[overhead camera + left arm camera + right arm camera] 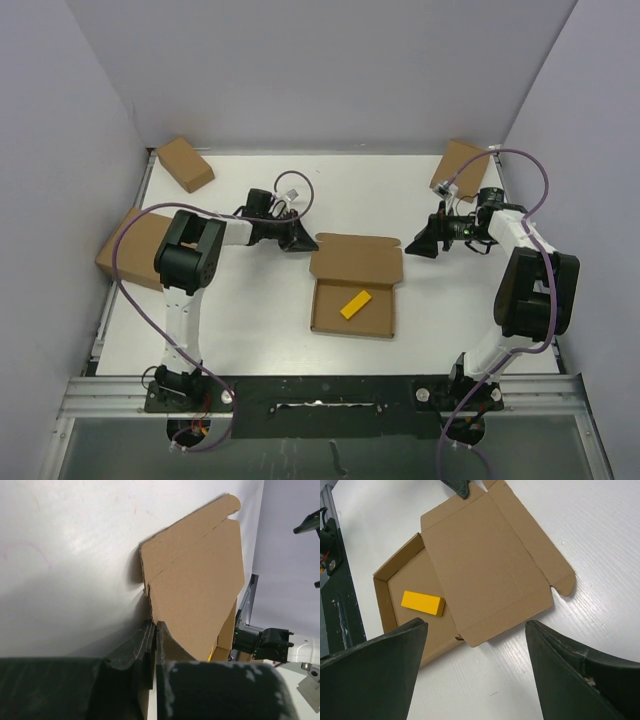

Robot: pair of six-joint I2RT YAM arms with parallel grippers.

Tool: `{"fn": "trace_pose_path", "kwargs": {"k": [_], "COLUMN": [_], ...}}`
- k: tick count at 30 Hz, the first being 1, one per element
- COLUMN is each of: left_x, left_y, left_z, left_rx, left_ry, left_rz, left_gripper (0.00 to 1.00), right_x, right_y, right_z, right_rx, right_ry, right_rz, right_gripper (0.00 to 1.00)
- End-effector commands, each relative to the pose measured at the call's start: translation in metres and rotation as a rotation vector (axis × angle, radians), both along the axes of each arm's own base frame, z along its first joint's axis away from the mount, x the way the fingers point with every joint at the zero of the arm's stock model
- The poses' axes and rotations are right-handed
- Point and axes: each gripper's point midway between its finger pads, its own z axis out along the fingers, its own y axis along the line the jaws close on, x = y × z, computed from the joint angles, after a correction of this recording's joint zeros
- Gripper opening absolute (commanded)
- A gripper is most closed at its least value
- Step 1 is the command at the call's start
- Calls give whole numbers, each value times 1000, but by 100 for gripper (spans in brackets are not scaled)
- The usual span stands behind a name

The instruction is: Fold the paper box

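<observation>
The paper box (355, 285) sits mid-frame in the top view. Its tray walls stand, with a yellow block (355, 303) inside, but the lid lies flat. The left gripper (300, 240) looks pinched shut on the lid's left flap, and the right gripper (418, 245) gapes empty beside it. Closing and tucking are left to do.

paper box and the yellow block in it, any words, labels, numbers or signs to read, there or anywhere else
None can be read. The paper box is plain brown cardboard, the yellow block is blank, and the other cardboard boxes show no print.
</observation>
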Motion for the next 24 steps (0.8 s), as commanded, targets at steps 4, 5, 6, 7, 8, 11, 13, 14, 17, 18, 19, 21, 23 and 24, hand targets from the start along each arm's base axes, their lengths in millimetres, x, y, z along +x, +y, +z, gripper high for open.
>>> {"fn": "trace_pose_path", "kwargs": {"k": [4,5,6,7,8,11,13,14,17,18,19,21,23,24], "left_x": [6,5,3,1,-1,-10,-15,-16,-20,-22,-23,-23,-23,-22], "left_y": [1,3,4,6,6,8,8,8,7,7,7,7,8,9], "left_z": [83,87,90,94,98,107,110,112,117,118,121,124,126,127], "left_rx": [-130,-133,-134,-131,-129,-117,-102,-95,-93,-91,-94,-90,-85,-82], "left_ry": [-387,-421,-458,-499,-545,-643,-693,-712,-766,-780,-796,-817,-825,-827], "left_rz": [50,58,66,73,75,72,65,63,53,53,51,59,66,69], "left_gripper": [0,0,0,0,0,0,0,0,0,0,0,0,0,0], "right_x": [15,16,16,17,17,17,18,18,17,17,17,16,16,15], "right_y": [1,2,3,4,6,8,6,5,6,6,7,8,10,11], "right_z": [7,7,7,7,7,4,0,-2,-6,-8,-10,-12,-12,-11], "right_rx": [9,18,29,42,55,76,67,64,63,61,58,52,55,57], "right_ry": [1,9,15,22,32,62,80,90,114,121,128,138,141,139], "right_rz": [-61,-71,-76,-79,-82,-82,-90,-90,-82,-78,-75,-69,-58,-51], "right_gripper": [80,80,80,80,80,80,79,79,75,73,71,66,60,56]}}
